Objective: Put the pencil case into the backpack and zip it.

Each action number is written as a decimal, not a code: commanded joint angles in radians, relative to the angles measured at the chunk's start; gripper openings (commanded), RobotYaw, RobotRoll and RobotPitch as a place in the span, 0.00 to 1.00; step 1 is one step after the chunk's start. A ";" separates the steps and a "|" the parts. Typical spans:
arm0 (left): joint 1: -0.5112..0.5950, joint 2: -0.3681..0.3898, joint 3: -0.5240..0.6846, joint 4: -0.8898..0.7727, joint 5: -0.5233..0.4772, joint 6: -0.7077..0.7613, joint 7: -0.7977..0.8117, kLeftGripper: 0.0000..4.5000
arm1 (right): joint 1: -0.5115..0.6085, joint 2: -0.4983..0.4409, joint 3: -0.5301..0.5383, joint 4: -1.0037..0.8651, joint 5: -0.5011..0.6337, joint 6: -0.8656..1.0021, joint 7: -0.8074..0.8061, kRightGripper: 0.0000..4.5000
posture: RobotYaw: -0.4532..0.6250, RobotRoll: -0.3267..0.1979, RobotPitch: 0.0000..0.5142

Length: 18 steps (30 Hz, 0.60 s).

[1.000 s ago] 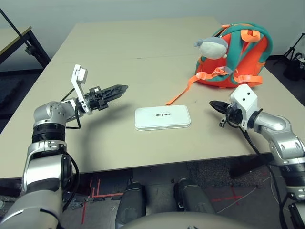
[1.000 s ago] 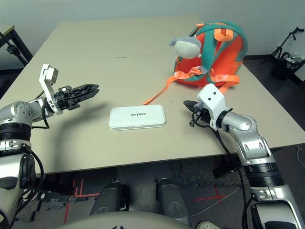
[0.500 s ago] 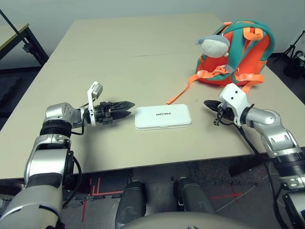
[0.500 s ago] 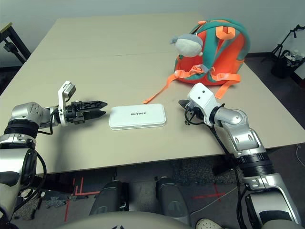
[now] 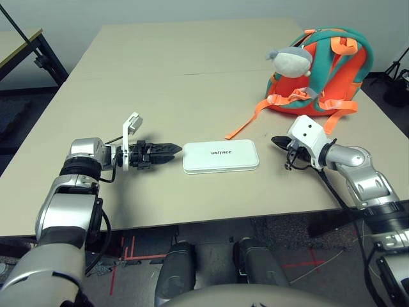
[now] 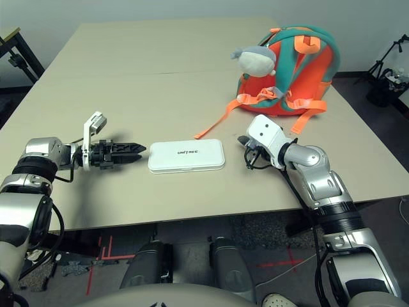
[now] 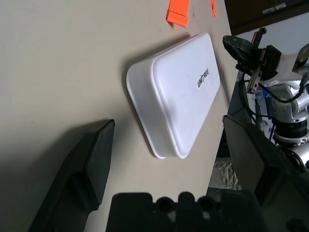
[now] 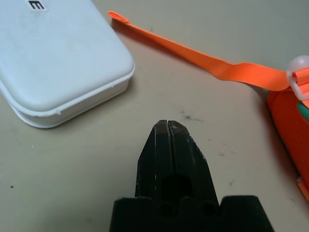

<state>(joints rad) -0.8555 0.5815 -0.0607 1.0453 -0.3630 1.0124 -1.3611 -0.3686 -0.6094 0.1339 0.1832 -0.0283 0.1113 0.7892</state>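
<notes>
Pencil case point(image 5: 220, 156) is lying flat on the desk point(image 5: 160, 83) between the 2 grippers, just ahead of the left gripper point(image 5: 167, 151) whose jaws are standing apart, but they are not yet straddling its short end, while the right gripper point(image 5: 278, 141) is resting with jaws together near the backpack point(image 5: 323, 70).

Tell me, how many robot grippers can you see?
2. The left gripper is just left of the case, fingers open. The right gripper is just right of it, fingers shut.

The pencil case point(image 5: 220, 157) carries the only readable text: small dark letters "UNITREE" printed on its white lid, near the middle. No other label or number is readable.
</notes>
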 commanded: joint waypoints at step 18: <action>0.007 -0.021 -0.020 0.048 0.100 -0.072 -0.050 1.00 | -0.013 0.010 0.078 0.019 -0.059 -0.025 0.035 0.01 | 0.29 0.62 0.13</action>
<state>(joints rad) -0.8584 0.5660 -0.0586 1.0711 -0.2973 0.9378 -1.4186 -0.3753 -0.5888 0.1902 0.1954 -0.0671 0.0972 0.8138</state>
